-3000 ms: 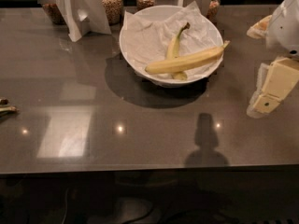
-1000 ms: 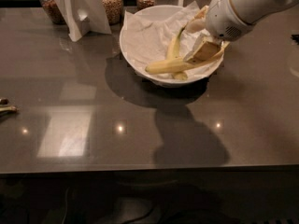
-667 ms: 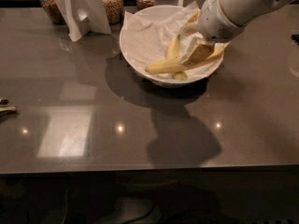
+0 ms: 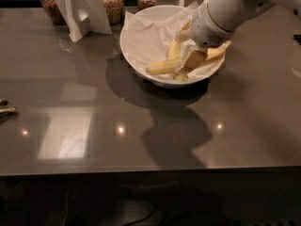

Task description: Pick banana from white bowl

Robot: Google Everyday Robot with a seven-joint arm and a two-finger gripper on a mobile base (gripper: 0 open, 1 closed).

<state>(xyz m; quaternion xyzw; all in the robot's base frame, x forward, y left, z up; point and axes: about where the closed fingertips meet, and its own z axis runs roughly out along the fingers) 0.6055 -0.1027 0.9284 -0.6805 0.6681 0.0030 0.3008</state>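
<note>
The white bowl [image 4: 126,48] stands at the back middle of the dark table, lined with crumpled white paper. The long, pale-yellow banana [image 4: 162,67] lies across its front, its right end resting on the rim. The shorter curved banana [image 4: 174,48] lies behind it. My gripper [image 4: 186,55] reaches in from the upper right and sits low in the bowl, right at the middle of the long banana. The arm hides that middle part. The banana still rests in the bowl.
Glass jars of grains [image 4: 113,4] stand along the back edge. A folded white card stand [image 4: 82,8] is left of the bowl. A small object [image 4: 7,110] lies at the left edge. The table's front edge runs across the lower part of the view.
Three seconds ago the gripper hung at the right, clear of the bowl. It has since swung left into the bowl and, over the last second, settled lower onto the long banana.
</note>
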